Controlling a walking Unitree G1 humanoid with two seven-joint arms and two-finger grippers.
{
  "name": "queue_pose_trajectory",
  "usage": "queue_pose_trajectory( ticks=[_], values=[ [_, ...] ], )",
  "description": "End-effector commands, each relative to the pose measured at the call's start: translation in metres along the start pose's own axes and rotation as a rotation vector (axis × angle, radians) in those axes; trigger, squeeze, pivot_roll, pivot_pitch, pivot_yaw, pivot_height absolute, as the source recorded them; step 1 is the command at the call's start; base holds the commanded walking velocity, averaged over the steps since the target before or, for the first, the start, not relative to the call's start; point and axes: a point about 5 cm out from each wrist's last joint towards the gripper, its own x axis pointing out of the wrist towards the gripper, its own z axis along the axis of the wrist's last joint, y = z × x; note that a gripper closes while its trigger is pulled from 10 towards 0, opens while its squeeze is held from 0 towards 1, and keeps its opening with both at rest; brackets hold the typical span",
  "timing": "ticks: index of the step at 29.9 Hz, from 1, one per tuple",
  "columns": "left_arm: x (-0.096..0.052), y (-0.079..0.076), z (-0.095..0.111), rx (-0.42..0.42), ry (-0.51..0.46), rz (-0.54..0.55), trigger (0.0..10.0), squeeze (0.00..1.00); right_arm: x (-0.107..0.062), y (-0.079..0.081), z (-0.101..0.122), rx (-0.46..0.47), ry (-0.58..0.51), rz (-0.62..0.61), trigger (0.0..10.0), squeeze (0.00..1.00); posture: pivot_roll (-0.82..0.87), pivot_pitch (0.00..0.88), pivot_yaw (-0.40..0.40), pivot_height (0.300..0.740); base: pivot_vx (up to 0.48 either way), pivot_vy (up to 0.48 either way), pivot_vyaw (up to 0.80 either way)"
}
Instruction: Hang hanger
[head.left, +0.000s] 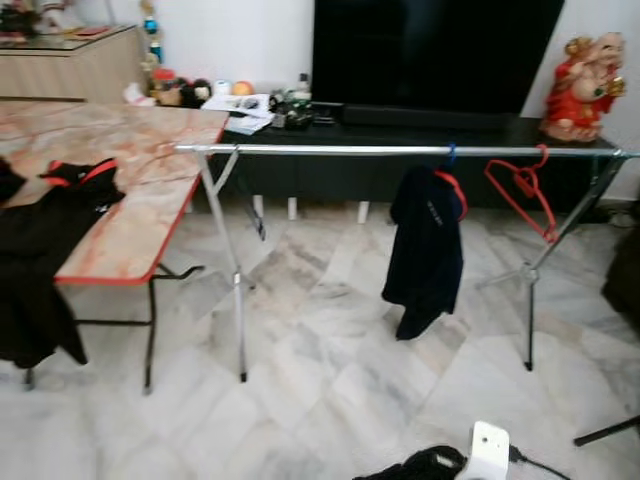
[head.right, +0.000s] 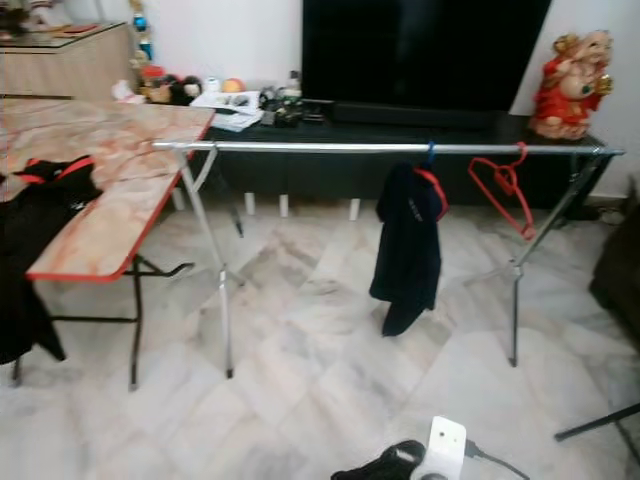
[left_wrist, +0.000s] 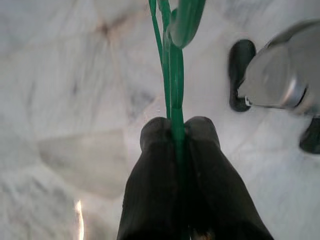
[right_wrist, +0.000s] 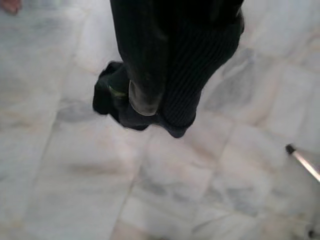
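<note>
A green hanger (left_wrist: 172, 75) is pinched between the two black fingers of the left gripper (left_wrist: 177, 131), which are pressed together on its thin wire; past it lies a marble floor (left_wrist: 75, 100), with what looks like the robot's foot at 3 o'clock. The right gripper (right_wrist: 165, 112) is wrapped in dark ribbed fabric, so whether its fingers are apart or together cannot be told.

In the head views a silver clothes rail (head.left: 400, 150) on crossed legs spans the room ahead. A dark garment (head.left: 425, 250) is hung from it on a blue hanger, and an empty red hanger (head.left: 525, 190) is hooked on just beside it, toward 3 o'clock. A marble-patterned folding table (head.left: 140, 210) with a red edge stands at 9 o'clock, with black clothing (head.left: 45, 250) draped over its near edge. Behind the rail, a dark television (head.left: 430, 55) is set on a low black cabinet, and a red figurine (head.left: 583, 85) stands at 2 o'clock.
</note>
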Motion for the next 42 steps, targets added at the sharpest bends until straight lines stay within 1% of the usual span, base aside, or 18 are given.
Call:
queue_pose_trajectory(
  ticks=[1, 3, 8, 13, 18, 25, 29, 32, 34, 35, 36, 37, 38, 39, 42],
  values=[
    [0.001, 0.003, 0.004, 0.001, -0.002, 0.010, 10.0, 0.00, 0.000, -0.002, 0.004, -0.005, -0.018, 0.000, 10.0, 0.00, 0.20, 0.000, -0.024, 0.740, -0.292, 0.000, 0.00],
    [0.001, 0.004, 0.004, 0.000, -0.002, 0.010, 10.0, 0.00, 0.000, -0.001, 0.004, -0.006, -0.019, 0.004, 10.0, 0.00, 0.20, 0.000, -0.024, 0.740, -0.291, 0.000, 0.00],
    [0.001, 0.005, 0.005, -0.012, -0.005, 0.015, 10.0, 0.00, 0.000, -0.001, 0.004, -0.011, -0.021, 0.008, 10.0, 0.00, 0.20, 0.000, -0.025, 0.740, -0.288, 0.000, 0.53],
    [0.001, 0.002, 0.008, -0.023, -0.006, 0.021, 10.0, 0.00, 0.000, -0.001, 0.003, 0.014, -0.016, 0.008, 10.0, 0.00, 0.20, 0.000, -0.027, 0.740, 0.000, 0.000, 0.11],
    [0.002, -0.001, 0.009, -0.031, -0.005, 0.022, 10.0, 0.00, 0.000, -0.001, 0.004, 0.015, -0.023, 0.017, 10.0, 0.00, 0.20, 0.000, -0.026, 0.740, 0.000, 0.000, 0.00],
    [0.002, 0.000, 0.008, -0.047, -0.006, 0.029, 10.0, 0.00, 0.000, 0.000, 0.005, 0.014, -0.040, 0.037, 10.0, 0.00, 0.20, 0.000, -0.024, 0.740, 0.000, 0.000, 0.00],
    [0.002, 0.002, 0.011, -0.061, -0.032, 0.040, 10.0, 0.00, 0.000, 0.000, 0.006, 0.010, -0.056, 0.037, 10.0, 0.00, 0.21, 0.000, -0.027, 0.740, 0.000, 0.000, 0.00],
    [0.002, 0.011, 0.020, -0.067, -0.078, 0.075, 10.0, 0.00, 0.000, 0.000, 0.010, -0.012, -0.083, 0.044, 10.0, 0.00, 0.21, 0.000, -0.027, 0.740, 0.000, 0.000, 0.00],
    [0.001, 0.022, 0.026, -0.068, -0.117, 0.114, 10.0, 0.00, 0.000, 0.000, 0.011, -0.005, -0.107, 0.041, 10.0, 0.00, 0.21, 0.000, -0.027, 0.740, 0.000, 0.000, 0.00],
    [0.000, 0.028, 0.030, -0.068, -0.140, 0.138, 10.0, 0.00, 0.000, 0.000, 0.021, 0.016, -0.141, 0.049, 10.0, 0.00, 0.21, 0.000, -0.027, 0.740, 0.000, 0.000, 0.00],
    [-0.001, 0.036, 0.039, -0.063, -0.180, 0.173, 10.0, 0.00, 0.002, 0.000, 0.046, 0.030, -0.215, 0.058, 10.0, 0.00, 0.21, 0.000, -0.028, 0.740, 0.000, 0.000, 0.00],
    [-0.001, 0.039, 0.042, -0.059, -0.196, 0.185, 10.0, 0.00, 0.002, 0.000, 0.059, 0.027, -0.248, 0.059, 10.0, 0.00, 0.21, 0.000, -0.028, 0.740, 0.000, 0.000, 0.00],
    [-0.002, 0.043, 0.052, -0.053, -0.231, 0.201, 10.0, 0.00, 0.002, 0.001, 0.071, 0.014, -0.281, 0.060, 10.0, 0.00, 0.21, 0.000, -0.029, 0.740, 0.000, 0.000, 0.00],
    [-0.004, 0.048, 0.076, -0.040, -0.326, 0.226, 10.0, 0.00, 0.001, 0.003, 0.086, -0.005, -0.320, 0.062, 10.0, 0.00, 0.21, 0.000, -0.030, 0.740, 0.000, 0.000, 0.00],
    [-0.010, 0.051, 0.114, -0.015, -0.479, 0.245, 10.0, 0.00, 0.001, 0.005, 0.101, -0.045, -0.355, 0.054, 10.0, 0.00, 0.21, 0.000, -0.031, 0.740, 0.000, 0.000, 0.00]
  ],
)
